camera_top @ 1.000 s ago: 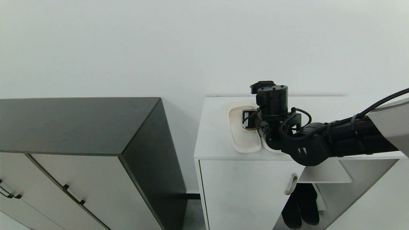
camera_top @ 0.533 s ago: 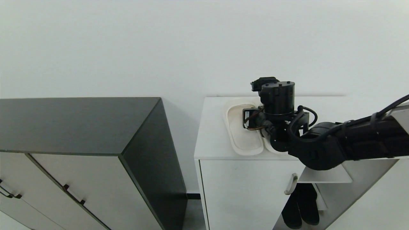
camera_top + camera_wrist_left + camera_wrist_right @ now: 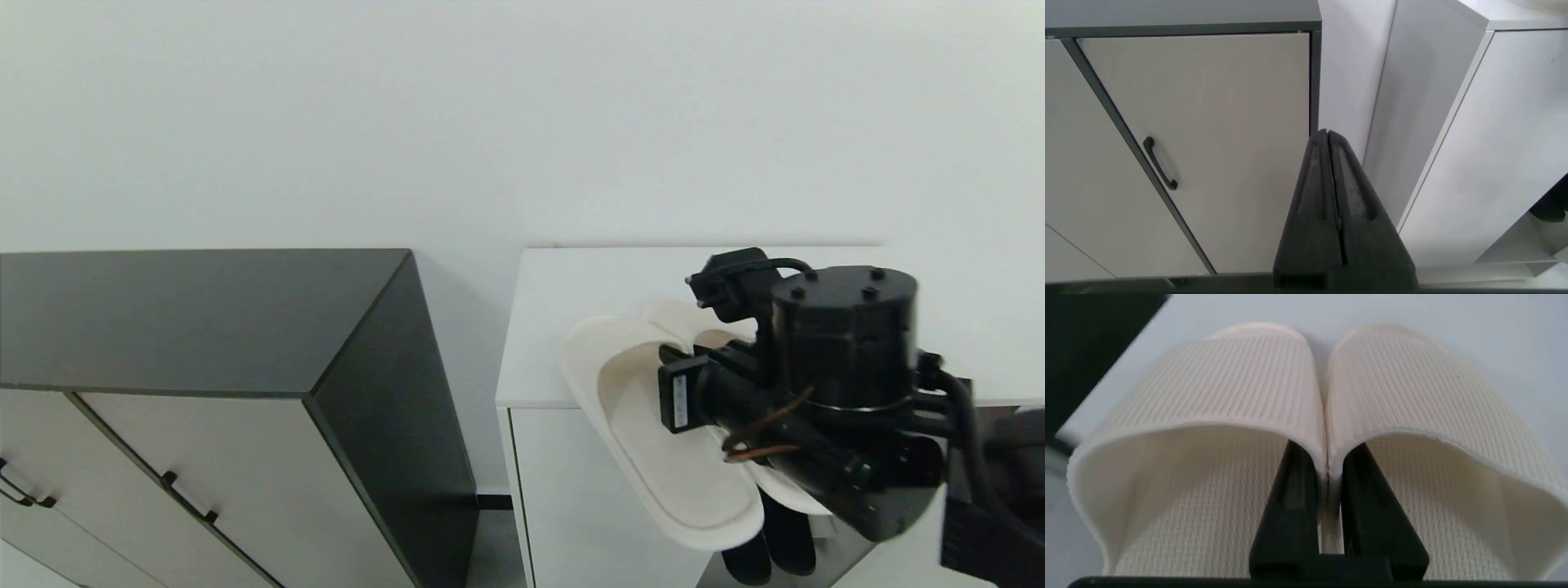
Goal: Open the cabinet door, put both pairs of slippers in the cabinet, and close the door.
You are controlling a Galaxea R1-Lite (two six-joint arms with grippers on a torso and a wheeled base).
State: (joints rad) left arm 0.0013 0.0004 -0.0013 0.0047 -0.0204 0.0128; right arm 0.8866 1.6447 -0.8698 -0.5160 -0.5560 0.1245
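Cream slippers: the cream slippers (image 3: 653,425) are up in the air as a pair, side by side, toes pointing away from the wrist and soles hanging down below the hand.
Grip: the right gripper (image 3: 1327,469) is clamped on them, its two fingers reaching into the slippers and pinching the two inner strap walls together between them.
Where the hand is: out past the front edge of the white cabinet (image 3: 571,302), with the cabinet top behind the hand and the open compartment below it.
Black slippers: the black slippers (image 3: 771,543) are already inside, standing low in that compartment, under and just behind the cream pair.
Step in hand: by my read, carrying the second pair from the top towards the opening; door-closing not yet due.
Next move: it calls for lowering the hand and pushing in toe-first, keeping the soles off the cabinet's front edge and off the black pair.
Risk: a pinch on thin strap walls could let one slipper slide out.
Left gripper: the left gripper (image 3: 1331,204) has its fingers pressed together on nothing, low down, facing the dark cabinet (image 3: 1208,122) and its handle (image 3: 1161,163).
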